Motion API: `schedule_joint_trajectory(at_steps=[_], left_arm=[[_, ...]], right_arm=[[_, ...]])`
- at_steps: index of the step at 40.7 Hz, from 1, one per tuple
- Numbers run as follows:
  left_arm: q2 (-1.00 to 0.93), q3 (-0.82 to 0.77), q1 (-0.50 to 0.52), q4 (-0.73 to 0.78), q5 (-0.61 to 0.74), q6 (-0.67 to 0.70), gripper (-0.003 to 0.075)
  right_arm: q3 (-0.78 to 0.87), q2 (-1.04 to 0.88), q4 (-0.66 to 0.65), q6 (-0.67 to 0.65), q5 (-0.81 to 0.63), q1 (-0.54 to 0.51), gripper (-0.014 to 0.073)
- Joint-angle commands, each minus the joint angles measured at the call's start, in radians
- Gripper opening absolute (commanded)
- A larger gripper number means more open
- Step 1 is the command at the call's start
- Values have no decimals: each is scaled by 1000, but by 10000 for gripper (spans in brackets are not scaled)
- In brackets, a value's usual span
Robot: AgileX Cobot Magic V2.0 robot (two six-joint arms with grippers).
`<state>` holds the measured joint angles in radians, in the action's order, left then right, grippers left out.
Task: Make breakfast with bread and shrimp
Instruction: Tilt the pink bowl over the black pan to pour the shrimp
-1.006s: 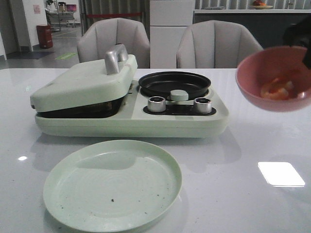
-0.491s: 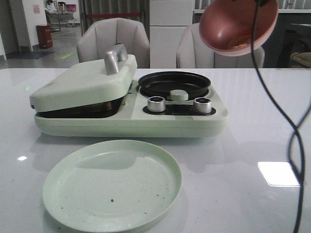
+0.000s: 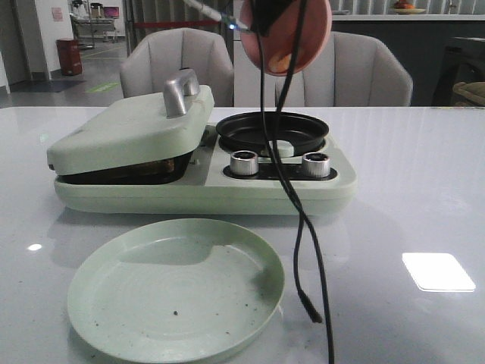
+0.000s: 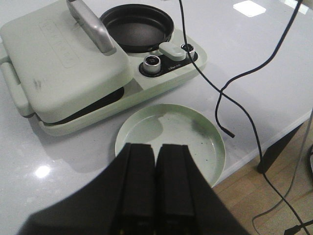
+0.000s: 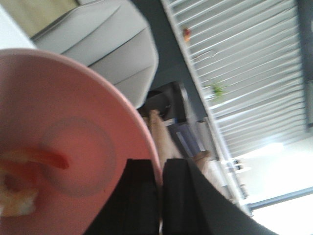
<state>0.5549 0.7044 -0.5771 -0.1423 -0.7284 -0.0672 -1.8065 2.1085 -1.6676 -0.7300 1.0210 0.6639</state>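
Bowl [image 3: 292,34] swung left, tipped above pan [image 3: 273,130]; right gripper [image 5: 160,196] clamped its rim, shrimp [image 5: 17,188] inside; left gripper [image 4: 155,183] closed, empty.

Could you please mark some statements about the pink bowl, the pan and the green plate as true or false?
1. The pink bowl is tipped above the black pan. True.
2. The shrimp already lies in the pan. False: it is in the bowl.
3. The green plate holds two bread slices. False: it carries only crumbs.
4. The right gripper pinches the bowl's rim. True.
5. The left gripper grips the press lid handle. False: it is shut on nothing, above the plate.
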Motion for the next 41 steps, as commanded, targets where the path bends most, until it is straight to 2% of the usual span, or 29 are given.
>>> schedule_joint_trajectory(at_steps=[1, 10, 23, 41], left_arm=[[3, 27, -9, -9, 72, 8, 102], [3, 27, -9, -9, 72, 8, 101], [3, 27, -9, -9, 72, 8, 101], [3, 27, -9, -9, 72, 8, 101]], right_arm=[[-41, -49, -145, -29, 76, 0, 45], [-77, -48, -145, -18, 101, 0, 45], [-184, -50, -145, 118, 110, 0, 45], [-189, 7, -137, 128, 123, 6, 45]])
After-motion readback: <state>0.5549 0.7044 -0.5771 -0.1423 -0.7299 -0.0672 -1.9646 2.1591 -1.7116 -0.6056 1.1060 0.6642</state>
